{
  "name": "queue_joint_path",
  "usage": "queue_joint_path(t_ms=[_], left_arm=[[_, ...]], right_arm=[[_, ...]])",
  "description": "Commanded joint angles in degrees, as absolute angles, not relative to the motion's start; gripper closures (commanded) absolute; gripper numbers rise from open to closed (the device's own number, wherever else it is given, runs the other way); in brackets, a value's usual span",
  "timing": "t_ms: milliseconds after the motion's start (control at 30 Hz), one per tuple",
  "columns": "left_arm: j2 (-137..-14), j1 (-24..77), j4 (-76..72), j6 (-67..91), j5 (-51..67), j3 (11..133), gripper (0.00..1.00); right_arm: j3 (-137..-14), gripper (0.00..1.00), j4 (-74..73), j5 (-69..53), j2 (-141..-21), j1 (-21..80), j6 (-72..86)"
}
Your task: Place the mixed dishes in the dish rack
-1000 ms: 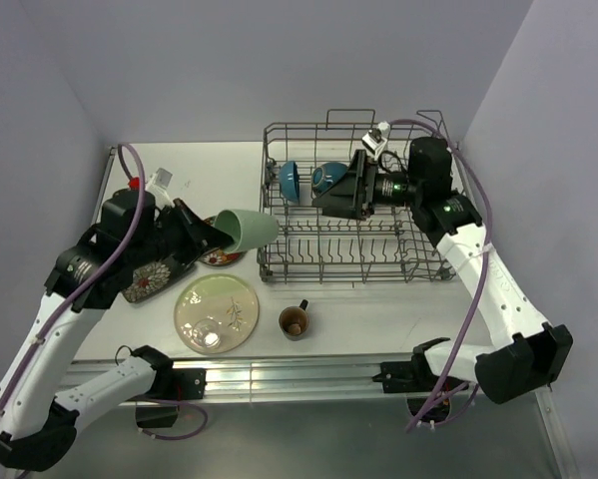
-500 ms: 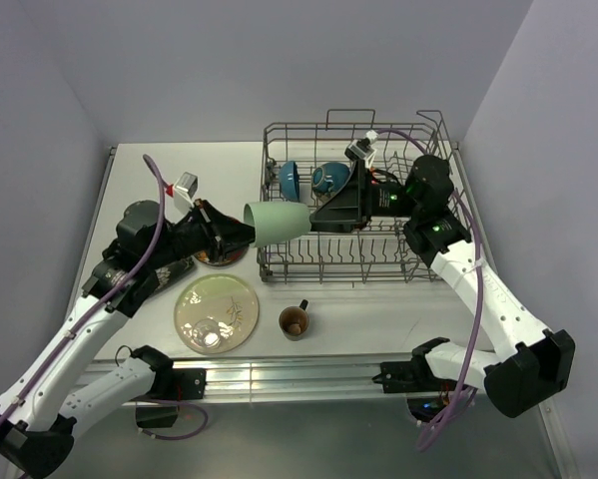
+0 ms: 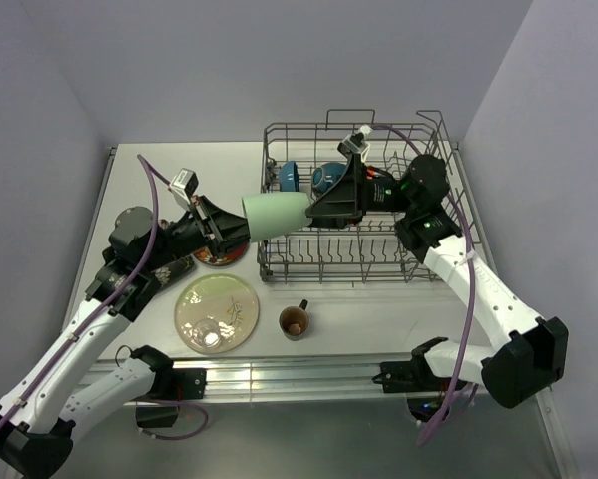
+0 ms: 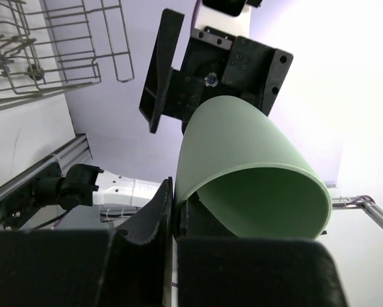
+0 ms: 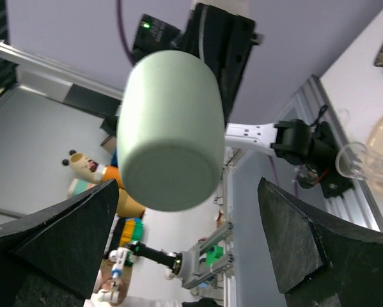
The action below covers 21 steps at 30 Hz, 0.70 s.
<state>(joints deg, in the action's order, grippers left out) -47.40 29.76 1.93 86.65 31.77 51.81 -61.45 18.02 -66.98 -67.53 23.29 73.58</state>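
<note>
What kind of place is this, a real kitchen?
Likely a robot test booth, not a kitchen: bare lilac walls box in a white table, both arms are bolted to a metal rail, and the dish rack stands on it.

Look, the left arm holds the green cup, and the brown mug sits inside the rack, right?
No: the small brown mug stands on the table in front of the dish rack, not inside it; the top external view shows this. The left end effector does hold the pale green cup.
</note>
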Motion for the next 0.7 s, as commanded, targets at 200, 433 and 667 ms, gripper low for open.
queue_joint_path(t_ms=[200,433,667], left_arm=[[-48.16,29.62,-11.24,91.40,36.29,49.13,1.00],[-50.10,29.62,-14.67,92.46,38.23,48.52,1.00],[-48.35,27.60,1.63,84.83,33.41,52.29,0.01]], right_arm=[[-63.11,0.14,46.73,-66.62,-72.77,26.19,93.58],[-62.32,0.85,53.69,-65.22,-75.06,27.51,98.08],[-66.60,1.00,28.17,-63.99,-74.01,23.31,83.63]])
